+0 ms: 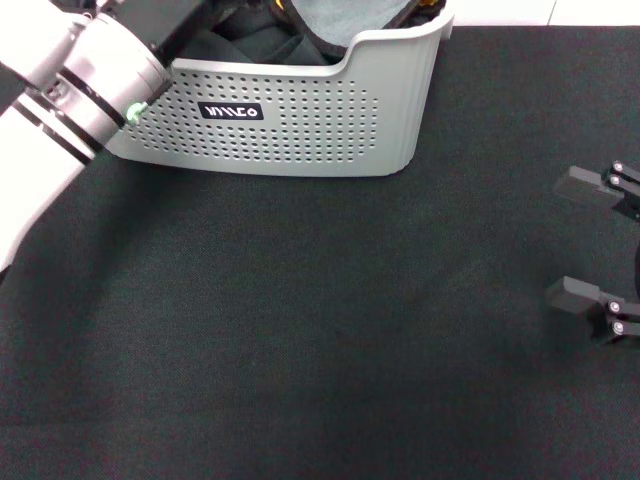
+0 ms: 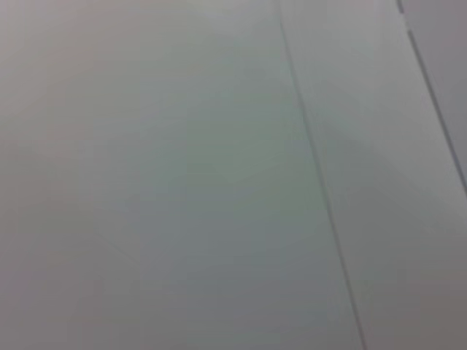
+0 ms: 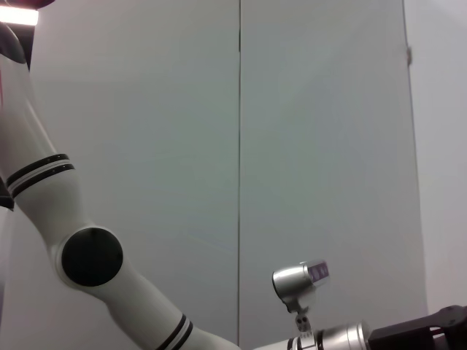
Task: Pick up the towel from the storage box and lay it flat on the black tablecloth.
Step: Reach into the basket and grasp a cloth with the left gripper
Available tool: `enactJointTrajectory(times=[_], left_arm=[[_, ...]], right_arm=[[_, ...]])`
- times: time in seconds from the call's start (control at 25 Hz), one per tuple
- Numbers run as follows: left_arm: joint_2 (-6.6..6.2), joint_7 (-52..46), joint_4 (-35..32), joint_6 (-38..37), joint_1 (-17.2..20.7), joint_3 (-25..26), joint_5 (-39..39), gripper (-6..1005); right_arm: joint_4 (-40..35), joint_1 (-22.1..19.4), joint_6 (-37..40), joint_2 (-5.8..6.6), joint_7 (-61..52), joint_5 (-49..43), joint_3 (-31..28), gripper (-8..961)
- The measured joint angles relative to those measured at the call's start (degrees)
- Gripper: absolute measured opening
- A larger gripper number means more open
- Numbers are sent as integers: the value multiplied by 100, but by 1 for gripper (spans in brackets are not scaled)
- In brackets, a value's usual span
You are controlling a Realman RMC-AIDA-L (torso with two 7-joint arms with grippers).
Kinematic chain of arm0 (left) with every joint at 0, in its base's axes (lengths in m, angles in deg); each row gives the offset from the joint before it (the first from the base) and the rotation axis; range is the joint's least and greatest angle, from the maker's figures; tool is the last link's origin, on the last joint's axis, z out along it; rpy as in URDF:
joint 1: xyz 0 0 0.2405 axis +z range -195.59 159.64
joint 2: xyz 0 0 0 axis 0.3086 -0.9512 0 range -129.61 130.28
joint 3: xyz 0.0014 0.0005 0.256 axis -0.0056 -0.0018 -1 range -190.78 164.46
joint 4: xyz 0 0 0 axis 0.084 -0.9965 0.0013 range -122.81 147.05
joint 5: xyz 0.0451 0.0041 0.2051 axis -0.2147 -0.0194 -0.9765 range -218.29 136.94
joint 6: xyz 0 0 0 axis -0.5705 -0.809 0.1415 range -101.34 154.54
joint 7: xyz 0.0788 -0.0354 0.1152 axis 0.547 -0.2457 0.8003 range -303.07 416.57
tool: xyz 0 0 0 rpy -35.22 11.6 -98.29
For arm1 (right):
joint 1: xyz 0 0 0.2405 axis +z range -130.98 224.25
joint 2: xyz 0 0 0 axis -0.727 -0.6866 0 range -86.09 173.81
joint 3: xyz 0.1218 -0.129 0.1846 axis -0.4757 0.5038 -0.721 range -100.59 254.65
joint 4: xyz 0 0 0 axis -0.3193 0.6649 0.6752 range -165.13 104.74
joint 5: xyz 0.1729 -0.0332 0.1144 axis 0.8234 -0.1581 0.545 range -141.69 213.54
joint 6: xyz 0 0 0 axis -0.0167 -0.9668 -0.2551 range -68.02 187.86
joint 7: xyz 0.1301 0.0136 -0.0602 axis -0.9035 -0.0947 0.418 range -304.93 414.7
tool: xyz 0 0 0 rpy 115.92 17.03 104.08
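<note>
Your inventory, item by item:

1. Box point(image 1: 300, 125): light grey, perforated front wall, black logo label point(image 1: 231, 111). You find it at the far edge of the head view, left of centre, standing on the tablecloth.

2. Towel point(image 1: 345, 20): lies inside the box. Its grey-green side faces up with black trim at the edge, and a sliver of yellow-orange shows at the far right corner of the box. Only part of it is in view.

3. Dark cloth point(image 1: 245, 45): black folds, also in the box, beside the towel on its left.

4. Tablecloth point(image 1: 300, 340): plain matte black, covering nearly all of your work surface.

5. Left arm point(image 1: 70, 95): white with black bands, reaching from the left toward the box's left end. Its claw is out of sight in the head view. The left wrist view gives you only a pale wall, but that claw is open.

6. Right gripper point(image 1: 590, 240): high over the tablecloth at the right edge, well apart from the box. Its two black fingers point(image 1: 578, 184) stand wide apart with nothing between them.

7. Right wrist view: shows you the pale wall and, in front of it, the left arm.
</note>
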Motion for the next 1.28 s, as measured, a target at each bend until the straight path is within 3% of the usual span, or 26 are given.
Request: enactJointTrajectory(times=[0.2, 0.36, 0.4, 0.56, 0.68, 1.12, 1.28], left_arm=[[-5, -664, -497, 525, 106, -207, 16, 751], [-38, -1831, -1585, 1198, 540, -1059, 13, 750], [-49, -2389, -2236, 1648, 814, -1479, 0, 733], [-58, -2900, -3639, 2648, 1527, -2381, -5, 663], [-60, -3015, -4282, 3694, 1783, -2957, -13, 667], [-19, -2329, -5128, 6608, 1763, -4024, 45, 673], [-20, -2275, -5218, 6899, 1751, -4136, 45, 672]], right_arm=[[0, -5, -16, 0, 2, 0, -36, 842], [2, 25, -40, 0, 2, 0, -69, 842], [5, 29, -44, 0, 2, 0, -84, 842], [9, 50, -52, 0, 2, 0, -93, 842], [9, 67, -99, 0, 2, 0, -91, 842], [9, 21, -136, 0, 61, -5, -90, 842], [27, 17, -136, 0, 102, -6, -91, 842]])
